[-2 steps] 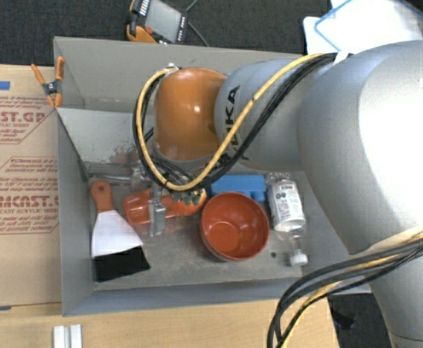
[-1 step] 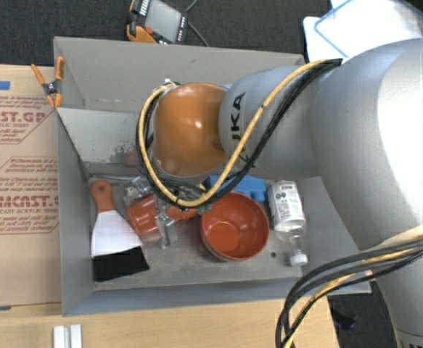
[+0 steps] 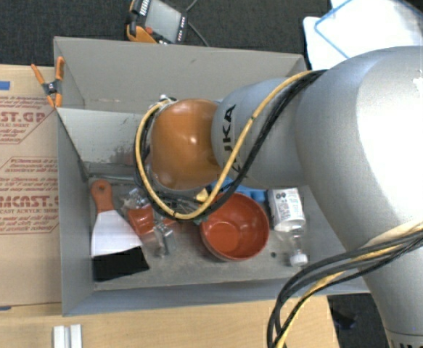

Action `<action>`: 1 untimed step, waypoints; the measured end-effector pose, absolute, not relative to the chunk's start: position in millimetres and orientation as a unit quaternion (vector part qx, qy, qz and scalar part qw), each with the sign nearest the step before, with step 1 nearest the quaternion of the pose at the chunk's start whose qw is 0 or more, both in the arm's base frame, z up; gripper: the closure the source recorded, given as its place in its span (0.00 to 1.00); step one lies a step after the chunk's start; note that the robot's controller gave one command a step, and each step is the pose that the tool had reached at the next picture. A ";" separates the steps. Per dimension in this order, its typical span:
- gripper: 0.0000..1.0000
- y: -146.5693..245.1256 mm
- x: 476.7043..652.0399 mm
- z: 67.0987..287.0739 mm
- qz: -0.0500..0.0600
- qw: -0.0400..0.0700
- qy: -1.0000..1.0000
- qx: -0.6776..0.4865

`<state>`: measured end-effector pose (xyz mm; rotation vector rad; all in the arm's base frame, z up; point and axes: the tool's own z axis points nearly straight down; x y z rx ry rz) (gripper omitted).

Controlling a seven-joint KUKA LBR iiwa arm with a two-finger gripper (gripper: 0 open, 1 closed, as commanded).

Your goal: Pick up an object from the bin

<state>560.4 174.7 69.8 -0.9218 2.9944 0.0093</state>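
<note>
The gripper (image 3: 155, 232) is hanging low in the bin (image 3: 196, 272), left of centre, between an orange-handled brush (image 3: 113, 235) and a red bowl (image 3: 234, 228); whether it is gripping anything cannot be told.

A red bowl (image 3: 234, 229) stands open side up on the floor of the bin (image 3: 196, 71), near the front wall. Just right of it lies a clear bottle (image 3: 287, 212) with a white label. A blue thing (image 3: 252, 193) peeks out behind the bowl. At the left lies a brush (image 3: 113, 232) with an orange handle, white body and black bristles. Beyond the far wall sits a black handheld device (image 3: 157, 17).
</note>
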 end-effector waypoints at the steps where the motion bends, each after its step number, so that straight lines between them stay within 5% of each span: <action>1: 1.00 172.3 585.5 70.0 0.003 0.007 0.928 -0.374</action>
